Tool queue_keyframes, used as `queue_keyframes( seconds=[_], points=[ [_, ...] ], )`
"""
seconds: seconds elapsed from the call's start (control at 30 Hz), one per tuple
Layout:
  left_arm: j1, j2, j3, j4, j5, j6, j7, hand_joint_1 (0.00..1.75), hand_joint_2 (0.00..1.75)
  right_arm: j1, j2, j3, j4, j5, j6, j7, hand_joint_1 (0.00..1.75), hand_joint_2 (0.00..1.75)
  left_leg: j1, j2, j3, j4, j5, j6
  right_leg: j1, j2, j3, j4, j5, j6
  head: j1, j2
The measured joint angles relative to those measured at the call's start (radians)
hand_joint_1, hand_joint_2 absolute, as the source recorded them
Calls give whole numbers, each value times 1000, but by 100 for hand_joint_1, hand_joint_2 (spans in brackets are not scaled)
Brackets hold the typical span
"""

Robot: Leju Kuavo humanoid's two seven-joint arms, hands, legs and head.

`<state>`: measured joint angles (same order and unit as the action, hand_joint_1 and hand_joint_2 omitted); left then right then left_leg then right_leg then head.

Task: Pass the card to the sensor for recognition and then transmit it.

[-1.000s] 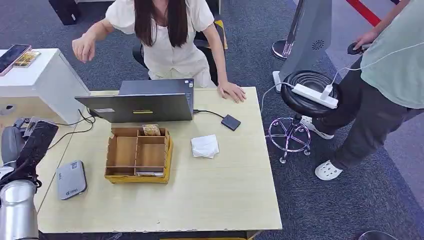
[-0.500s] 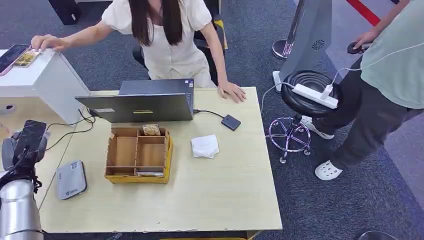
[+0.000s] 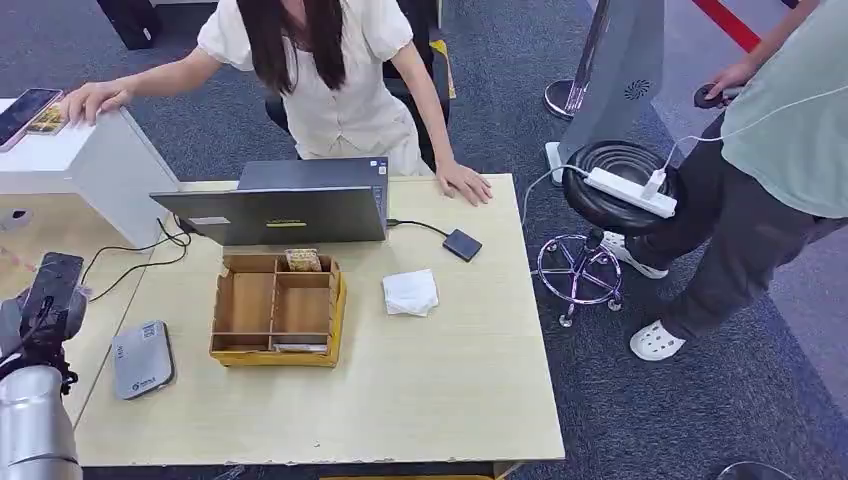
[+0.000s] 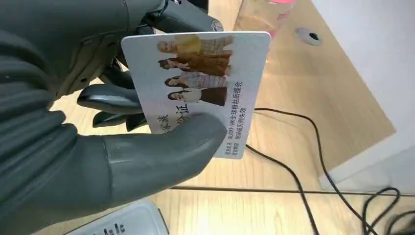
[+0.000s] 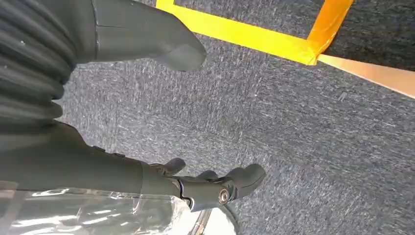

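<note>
**Q:** What have you got, and how does it sit?

**Me:** My left hand (image 4: 98, 142) pinches the card (image 4: 195, 88) between the thumb and the darker fingers behind it, just above the table's (image 3: 420, 400) left edge at about nine o'clock from the wooden organizer (image 3: 276, 310). I judge it light, thin and stiff, with a glossy printed face that could slide. The hold is on one short end, so most of the card stands free; that free end is what I'd offer, keeping the pinch flat so the card can't pivot.

**Q:** And the sensor?

**Me:** I take the grey flat device (image 3: 141, 358) near the table's left edge, at about eight o'clock from the organizer, to be it. It lies just beside my left hand.

**Q:** Your other hand?

**Me:** My right hand (image 5: 195, 181) hangs over grey carpet, fingers loosely curled, holding nothing.

**Q:** The surroundings?

**Me:** Pale wood top, smooth. Laptop (image 3: 280, 205) at twelve o'clock from the organizer, a white cloth (image 3: 410, 292) at three. One person leans over the far edge with a hand on the table; another stands to the right.
</note>
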<state>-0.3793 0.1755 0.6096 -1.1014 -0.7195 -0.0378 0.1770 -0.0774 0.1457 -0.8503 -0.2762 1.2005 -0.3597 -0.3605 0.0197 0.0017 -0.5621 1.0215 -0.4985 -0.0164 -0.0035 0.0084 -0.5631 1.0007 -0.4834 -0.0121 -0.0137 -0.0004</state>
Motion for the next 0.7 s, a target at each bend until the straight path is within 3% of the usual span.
queue_keyframes(
  seconds=[0.17, 0.4, 0.6, 0.63, 0.7],
  points=[
    [-6, 2, 11, 11, 0, -3, 1, 175, 175, -3, 0, 0, 0, 3, 0, 0, 0, 175, 0, 0, 0, 0, 0, 0, 0, 0, 0, 0, 0, 0, 0, 0],
    [-6, 24, 13, 38, 33, -84, 21, 175, 175, -4, 0, -1, 0, 6, 0, -3, 0, 175, 0, 0, 0, 0, 0, 0, 0, 0, 0, 0, 0, 0, 0, 0],
    [0, 48, 13, 54, 26, -95, 27, 175, 175, -5, 0, -3, 0, 7, 0, -3, 0, 175, 0, 0, 0, 0, 0, 0, 0, 0, 0, 0, 0, 0, 0, 0],
    [3, 50, 13, 54, 0, -80, 13, 175, 175, -5, 0, -3, 0, 6, 0, -3, 0, 175, 0, 0, 0, 0, 0, 0, 0, 0, 0, 0, 0, 0, 0, 0],
    [19, 50, -8, 46, -106, 10, -85, 175, 175, -5, 1, -8, 0, 6, 1, -5, 0, 175, 0, 0, 0, 0, 0, 0, 0, 0, 0, 0, 0, 0, 0, 0]
  ],
)
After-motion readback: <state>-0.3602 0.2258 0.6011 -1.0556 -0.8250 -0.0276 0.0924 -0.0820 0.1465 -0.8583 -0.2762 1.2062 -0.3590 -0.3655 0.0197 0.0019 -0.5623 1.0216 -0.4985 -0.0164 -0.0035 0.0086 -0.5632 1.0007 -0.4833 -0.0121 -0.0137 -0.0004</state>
